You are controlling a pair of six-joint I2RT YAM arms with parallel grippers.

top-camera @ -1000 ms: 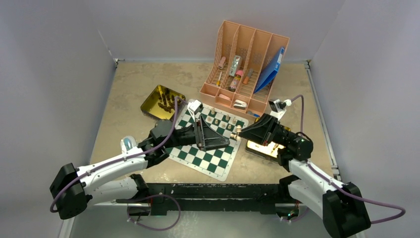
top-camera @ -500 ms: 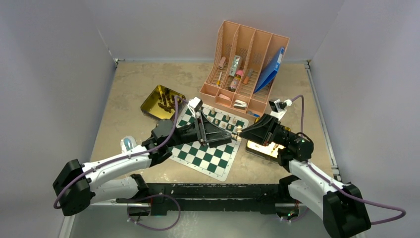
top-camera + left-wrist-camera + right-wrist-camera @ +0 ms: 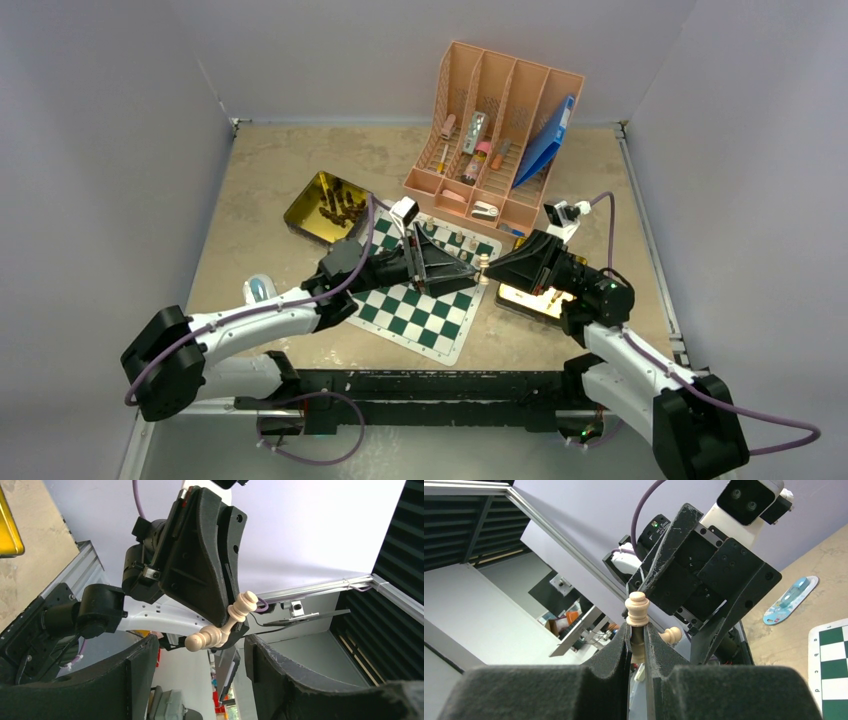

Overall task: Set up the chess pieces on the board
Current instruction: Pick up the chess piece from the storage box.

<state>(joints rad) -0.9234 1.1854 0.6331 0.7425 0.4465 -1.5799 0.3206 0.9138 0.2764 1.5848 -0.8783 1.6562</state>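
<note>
The green-and-white board [image 3: 415,318] lies mid-table, with a few pale chess pieces [image 3: 455,240] along its far edge. My right gripper [image 3: 487,266] hovers over the board's right edge, shut on a pale tan chess piece [image 3: 637,611] whose top sticks out past the fingertips; it also shows in the left wrist view [image 3: 225,625]. My left gripper [image 3: 466,268] is open, turned sideways and faces the right gripper tip to tip. In the left wrist view the tan piece hangs just beyond the left gripper [image 3: 200,652], not between its fingers.
A gold tin [image 3: 305,212] with dark pieces [image 3: 338,208] sits left of the board. A second gold tin [image 3: 540,300] lies under the right arm. A pink desk organizer [image 3: 495,130] stands at the back. A small blue item [image 3: 258,290] lies by the left arm.
My left gripper has moved slightly right, a little closer to the right gripper's tip. The right gripper has held still with the tan piece.
</note>
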